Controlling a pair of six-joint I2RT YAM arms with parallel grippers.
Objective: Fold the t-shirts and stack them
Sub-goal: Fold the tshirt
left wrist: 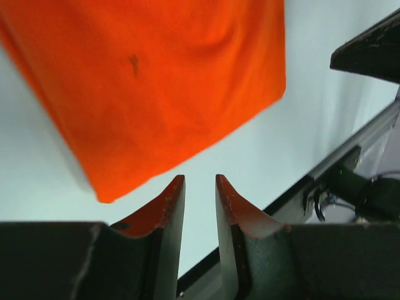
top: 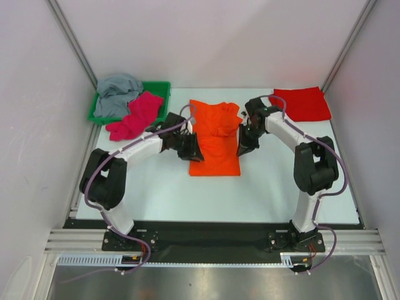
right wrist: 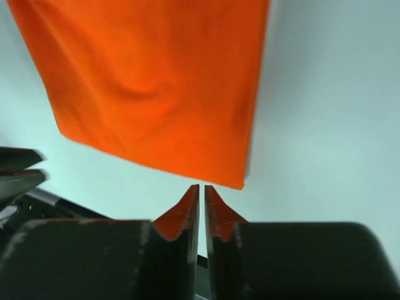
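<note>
Orange t-shirt (top: pixel 214 140): partly folded, centre of counter (top: pixel 187 194).
Left gripper (left wrist: pixel 200 181): at the shirt's 9 o'clock edge, narrowly spread, empty.
Right gripper (right wrist: pixel 201 187): at the shirt's 3 o'clock edge, nearly pressed together, empty.
Red t-shirt (top: pixel 302 104): folded flat, 1 o'clock corner.

T-shirt (top: pixel 214 140) between left gripper (left wrist: pixel 200 182) and right gripper (right wrist: pixel 201 189)

No readable text, labels, brand names, numbers or signs appear on anything in any of the views.
</note>
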